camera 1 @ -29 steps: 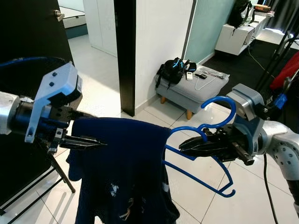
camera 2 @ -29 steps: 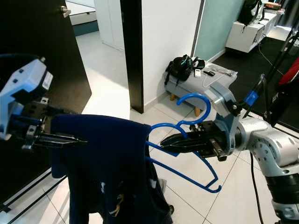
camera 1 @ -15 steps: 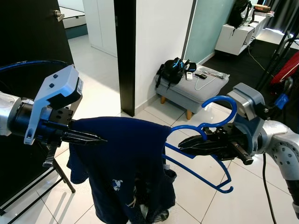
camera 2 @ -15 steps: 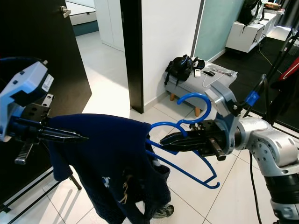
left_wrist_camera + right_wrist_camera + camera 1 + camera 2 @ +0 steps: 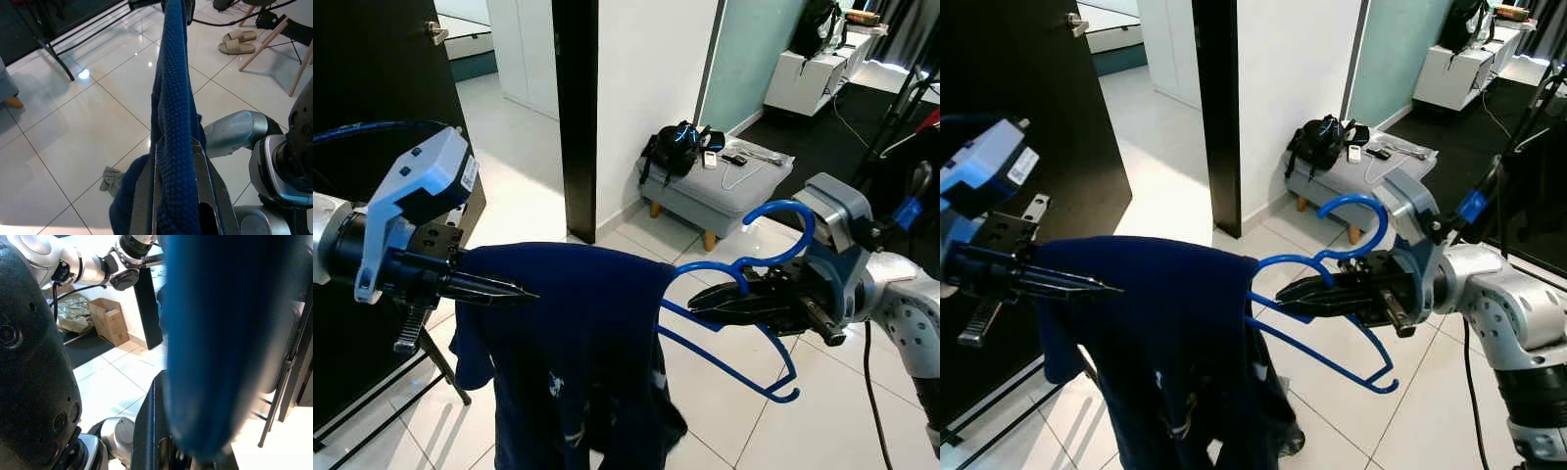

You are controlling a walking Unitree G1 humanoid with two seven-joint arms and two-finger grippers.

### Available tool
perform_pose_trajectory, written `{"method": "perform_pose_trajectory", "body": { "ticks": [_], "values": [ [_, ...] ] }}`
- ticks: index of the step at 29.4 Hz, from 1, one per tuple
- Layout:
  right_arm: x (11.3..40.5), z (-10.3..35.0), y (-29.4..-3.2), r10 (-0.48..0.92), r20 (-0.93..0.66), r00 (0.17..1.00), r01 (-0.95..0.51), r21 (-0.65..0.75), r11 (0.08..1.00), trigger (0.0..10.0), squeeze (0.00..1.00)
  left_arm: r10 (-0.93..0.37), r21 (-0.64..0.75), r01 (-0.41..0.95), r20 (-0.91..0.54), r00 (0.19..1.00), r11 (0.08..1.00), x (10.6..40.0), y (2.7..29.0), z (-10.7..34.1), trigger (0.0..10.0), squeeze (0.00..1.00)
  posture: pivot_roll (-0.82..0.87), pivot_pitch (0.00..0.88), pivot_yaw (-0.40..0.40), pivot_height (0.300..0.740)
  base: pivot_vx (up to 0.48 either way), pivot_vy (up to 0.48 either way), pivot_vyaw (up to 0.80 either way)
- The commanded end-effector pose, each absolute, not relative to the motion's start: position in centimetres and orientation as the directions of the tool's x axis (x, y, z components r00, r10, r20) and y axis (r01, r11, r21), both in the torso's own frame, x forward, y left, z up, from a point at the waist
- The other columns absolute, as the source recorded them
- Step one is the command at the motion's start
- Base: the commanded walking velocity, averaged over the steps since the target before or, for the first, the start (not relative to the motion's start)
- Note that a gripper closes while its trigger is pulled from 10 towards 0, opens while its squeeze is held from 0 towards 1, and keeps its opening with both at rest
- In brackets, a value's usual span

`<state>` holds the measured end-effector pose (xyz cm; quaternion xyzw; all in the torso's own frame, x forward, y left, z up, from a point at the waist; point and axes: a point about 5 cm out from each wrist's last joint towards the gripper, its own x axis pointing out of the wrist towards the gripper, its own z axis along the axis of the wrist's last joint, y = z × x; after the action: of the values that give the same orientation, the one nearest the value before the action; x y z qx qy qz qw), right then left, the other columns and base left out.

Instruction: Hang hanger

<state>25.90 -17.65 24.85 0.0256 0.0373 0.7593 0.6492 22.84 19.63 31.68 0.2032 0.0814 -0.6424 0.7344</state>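
Right gripper (image 5: pixel 705 305): centre-right of frame, fingers clamped on the neck of the blue hanger (image 5: pixel 744 323), hook up.
Left gripper (image 5: pixel 514 291): centre-left, fingers pinched on a fold of the dark blue garment (image 5: pixel 573 352).
Hanger position: held in the air above the tiled floor (image 5: pixel 744 431); one arm runs into the garment, the other is bare.
Rail: cannot tell where it will hang; a black rack (image 5: pixel 901 117) stands at the right edge.
Step advice: keep the hook upright and the garment spread level, so it does not slide off.
Containers: none holding anything; black bag (image 5: pixel 677 147) sits on a grey stool (image 5: pixel 724 191), contents hidden.
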Motion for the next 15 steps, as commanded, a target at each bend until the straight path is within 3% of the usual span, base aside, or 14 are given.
{"method": "perform_pose_trajectory", "body": {
  "ticks": [1, 4, 5, 14, 15],
  "values": [
    [25.7, 24.7, -17.1, 0.983, -0.021, -0.185, -0.979, 0.085, -0.183, 10.0, 0.00, -0.931, 0.230, 0.973, -0.349, 0.108, 0.027, 22.1, 19.1, 32.2, 10.0, 0.00, 0.05, 0.000, -0.020, 0.740, 0.000, 0.000, 0.00],
    [25.7, 24.7, -17.0, 0.982, -0.024, -0.188, -0.979, 0.085, -0.185, 10.0, 0.00, -0.927, 0.231, 0.973, -0.367, 0.075, -0.013, 21.7, 18.6, 32.0, 10.0, 0.00, 0.05, 0.000, -0.020, 0.740, 0.000, 0.000, 0.00],
    [25.7, 24.7, -17.0, 0.982, -0.025, -0.190, -0.979, 0.085, -0.187, 10.0, 0.00, -0.931, 0.222, 0.975, -0.360, 0.059, -0.024, 21.6, 18.4, 32.1, 10.0, 1.00, 0.05, 0.000, -0.021, 0.740, 0.000, 0.000, 0.00],
    [25.7, 24.7, -16.9, 0.981, -0.027, -0.192, -0.978, 0.084, -0.189, 10.0, 0.00, -0.933, 0.236, 0.971, -0.357, 0.044, -0.044, 21.5, 18.1, 32.3, 10.0, 1.00, 0.05, 0.000, -0.021, 0.740, 0.000, 0.000, 0.00],
    [25.7, 24.7, -16.9, 0.981, -0.027, -0.193, -0.978, 0.084, -0.190, 10.0, 0.00, -0.928, 0.237, 0.970, -0.371, 0.038, -0.055, 21.4, 18.0, 32.1, 10.0, 0.00, 0.05, 0.000, -0.019, 0.740, 0.000, 0.000, 0.00]
  ]
}}
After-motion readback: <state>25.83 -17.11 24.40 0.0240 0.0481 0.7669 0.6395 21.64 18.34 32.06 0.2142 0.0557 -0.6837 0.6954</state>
